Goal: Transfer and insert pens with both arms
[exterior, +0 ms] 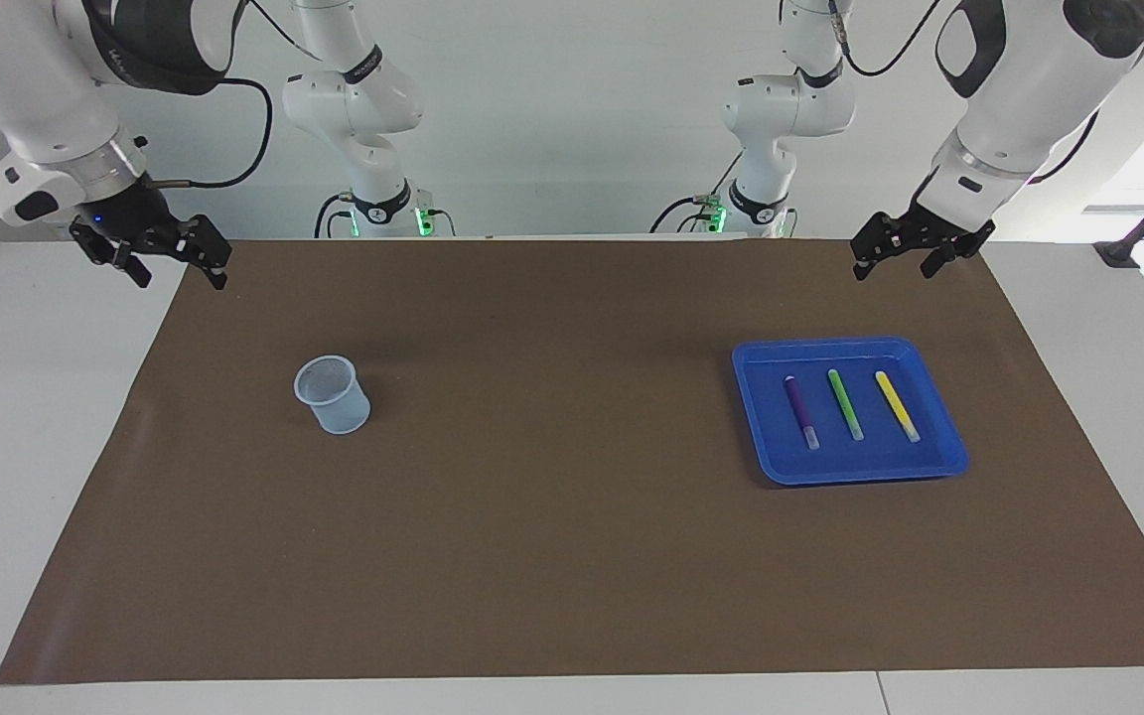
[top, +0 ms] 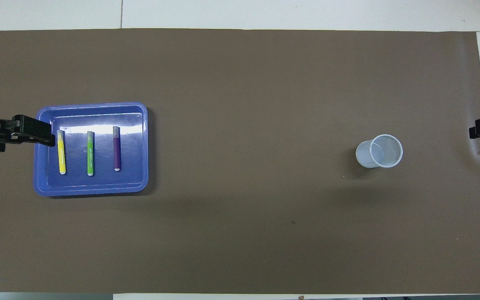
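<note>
I see nothing moved yet: three pens point(exterior: 846, 405) lie in the lower-right tray point(exterior: 761, 417), cup point(exterior: 333, 394) empty, left hand point(exterior: 915, 250) and right hand point(exterior: 161, 254) released.

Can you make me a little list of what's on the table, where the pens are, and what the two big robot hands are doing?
Tray: blue tray, on the brown mat toward the left arm's end of the table
Pens: purple pen, green pen and yellow pen, lying side by side in the tray, not touching
Cup: pale plastic cup, upright and empty, toward the right arm's end
Left gripper: open, holding nothing, up in the air, moving
Right gripper: open, holding nothing, up in the air, waiting
Pens in the cup: none yet
</note>
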Controlling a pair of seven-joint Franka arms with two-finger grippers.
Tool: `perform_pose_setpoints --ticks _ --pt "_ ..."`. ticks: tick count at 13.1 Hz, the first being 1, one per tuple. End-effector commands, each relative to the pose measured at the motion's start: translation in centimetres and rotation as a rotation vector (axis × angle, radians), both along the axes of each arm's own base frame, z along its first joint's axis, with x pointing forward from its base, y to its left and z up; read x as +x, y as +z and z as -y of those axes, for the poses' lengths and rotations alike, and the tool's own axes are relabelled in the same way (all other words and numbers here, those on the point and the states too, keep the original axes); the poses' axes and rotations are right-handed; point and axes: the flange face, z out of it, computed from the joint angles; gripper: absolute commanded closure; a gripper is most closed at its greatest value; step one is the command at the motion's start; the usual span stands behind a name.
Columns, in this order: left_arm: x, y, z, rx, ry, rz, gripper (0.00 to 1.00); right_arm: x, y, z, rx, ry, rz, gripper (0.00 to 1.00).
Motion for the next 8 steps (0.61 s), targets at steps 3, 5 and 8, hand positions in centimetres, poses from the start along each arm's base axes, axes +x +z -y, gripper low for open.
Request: perform_pose_setpoints --ticks 3,5,8 --pt "0.9 -10.2 -6.0 -0.014 -0.032 0.015 0.00 -0.6 0.3 0.0 0.020 0.007 0.006 0.00" --pt "2.0 -15.1 -9.1 -0.015 -0.049 0.029 0.00 -0.6 0.3 0.0 0.020 0.007 0.006 0.00" --pt "3.0 -19.9 -9.5 -0.010 -0.039 0.036 0.00 -0.6 0.3 0.0 0.020 0.007 0.006 0.00"
